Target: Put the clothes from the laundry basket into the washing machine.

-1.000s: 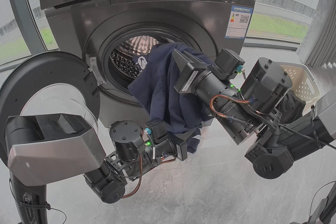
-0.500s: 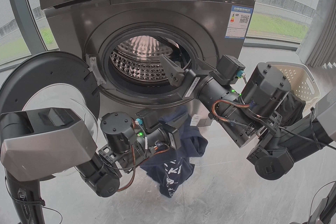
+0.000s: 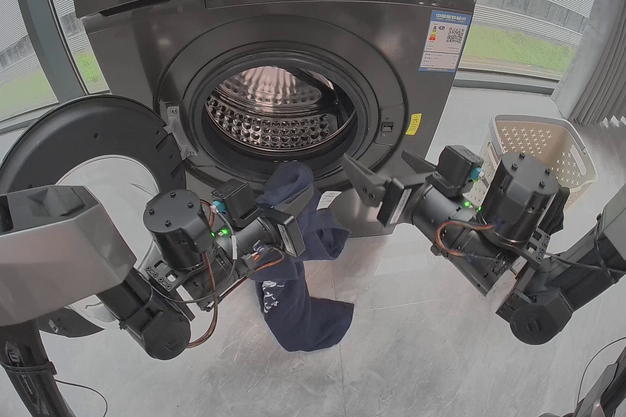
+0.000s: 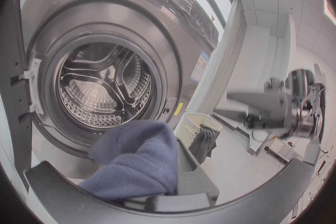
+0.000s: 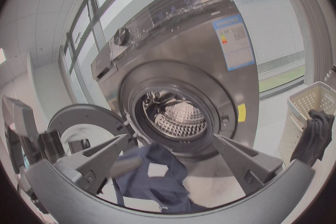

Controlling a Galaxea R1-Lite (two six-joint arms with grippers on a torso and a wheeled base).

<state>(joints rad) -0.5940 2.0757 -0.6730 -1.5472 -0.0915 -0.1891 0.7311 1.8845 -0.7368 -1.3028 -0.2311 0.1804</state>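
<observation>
Cloth first: a navy garment (image 3: 297, 301), soft and knitted-looking, hangs in a limp bunch just below the mouth of the washing machine (image 3: 274, 14). Its top is clamped between the fingers of the left gripper (image 3: 297, 200), and its lower end looks to lie crumpled on the pale, marbled floor tiles (image 3: 424, 340). A small white label and a patch of white print show on the fabric.

Off to the right, the right gripper (image 3: 388, 171) sits with its two dark, wedge-shaped fingers spread wide and nothing between them, in front of the machine's lower right corner and well apart from the navy cloth.

The machine is a grey brushed-metal box with clear film over its control panel. Its round door (image 3: 85, 138) stands swung open to the left. Inside, the drum (image 3: 274, 112) is shiny steel, dotted with holes and ribbed with smooth paddles.

Beside the machine on the right stands the laundry basket (image 3: 541, 122), cream plastic with perforated walls, and a black garment (image 5: 313, 137) is draped over its rim.

By my count: two garments, one basket, one machine with one door, two grippers.
</observation>
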